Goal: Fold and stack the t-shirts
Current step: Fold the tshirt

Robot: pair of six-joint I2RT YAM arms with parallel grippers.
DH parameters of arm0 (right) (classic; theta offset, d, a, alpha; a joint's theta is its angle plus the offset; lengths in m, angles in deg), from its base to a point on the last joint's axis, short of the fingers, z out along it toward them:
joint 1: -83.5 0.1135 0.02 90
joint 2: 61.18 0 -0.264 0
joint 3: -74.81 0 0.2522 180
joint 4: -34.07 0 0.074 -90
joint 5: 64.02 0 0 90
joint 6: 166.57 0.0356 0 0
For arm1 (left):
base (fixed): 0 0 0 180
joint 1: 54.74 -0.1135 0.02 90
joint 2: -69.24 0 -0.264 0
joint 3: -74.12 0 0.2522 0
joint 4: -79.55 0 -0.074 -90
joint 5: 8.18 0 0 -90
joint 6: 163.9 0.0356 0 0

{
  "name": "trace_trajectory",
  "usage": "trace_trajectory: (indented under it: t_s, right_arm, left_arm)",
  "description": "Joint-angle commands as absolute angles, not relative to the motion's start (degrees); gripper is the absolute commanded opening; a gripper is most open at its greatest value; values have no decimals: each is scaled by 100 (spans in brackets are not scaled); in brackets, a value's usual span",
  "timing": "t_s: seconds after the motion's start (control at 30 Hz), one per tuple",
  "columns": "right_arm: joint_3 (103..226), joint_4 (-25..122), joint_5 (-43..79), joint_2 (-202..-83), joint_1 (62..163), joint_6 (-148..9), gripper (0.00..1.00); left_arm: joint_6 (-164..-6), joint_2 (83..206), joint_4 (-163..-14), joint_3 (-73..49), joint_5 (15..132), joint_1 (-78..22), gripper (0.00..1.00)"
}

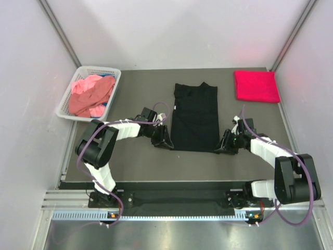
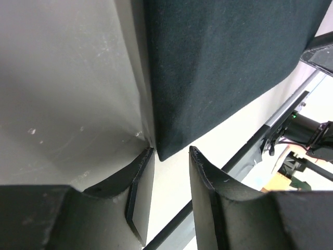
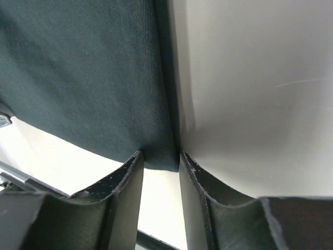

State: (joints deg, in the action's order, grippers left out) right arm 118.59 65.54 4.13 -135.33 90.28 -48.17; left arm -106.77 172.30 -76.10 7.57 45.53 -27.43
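Dark fingers (image 2: 138,185) of the left gripper (image 2: 171,151) are filling the bottom of the left wrist view. They are standing apart, and the corner of the black soft-cloth short-sleeved t-shirt (image 1: 195,117) is reaching just in between their tips. The right gripper (image 3: 160,155) is also standing apart, and it is straddling the opposite corner, with cloth reaching in between its tips.

From above, the shirt is lying flat at the centre of the dark grey table (image 1: 145,161), its sleeves tucked in and both grippers at its lower corners. The crimson red folded t-shirt (image 1: 256,86) is waiting at the upper right. The salmon pink t-shirts (image 1: 88,96) are sitting in the white plastic lattice basket (image 1: 117,73) at the upper left.

The main risk is probably an uneven pinch. If the left side is closing from where it is, it is likely catching only the tip of the corner. The right side could then be lifting alone, skewing the fold and letting the tucked sleeves spill open.
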Motion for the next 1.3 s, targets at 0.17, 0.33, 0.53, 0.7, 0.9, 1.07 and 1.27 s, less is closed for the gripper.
trace_trajectory:
  t_s: [0.17, 0.33, 0.53, 0.7, 0.9, 1.07, 1.27]
  right_arm:
    - [11652, 6566, 787, -13677, 8991, -4853, 21]
    - [11590, 6742, 962, -13423, 8983, -4801, 0]
    - [11494, 6997, 1121, -13080, 8974, -4669, 0]
    - [11362, 7304, 1121, -12579, 8983, -4634, 12]
    - [11625, 7656, 1349, -12358, 8983, -4633, 32]
    - [12160, 8051, 1464, -12218, 9017, -4651, 34]
    - [13109, 7553, 1351, -12665, 9675, -4598, 34]
  left_arm:
    - [-10537, 17532, -7781, 956, 4913, -2749, 25]
    - [-10764, 17322, -7965, 1149, 4676, -2741, 0]
    - [-11256, 16953, -8265, 1554, 4535, -2627, 0]
    - [-11643, 16688, -8160, 1703, 4561, -2389, 3]
    - [-11540, 16082, -7580, 1265, 5254, -2634, 39]
    - [-11065, 16502, -7412, -277, 5387, -3538, 43]
    - [-10581, 18057, -7718, -2318, 5019, -4014, 38]
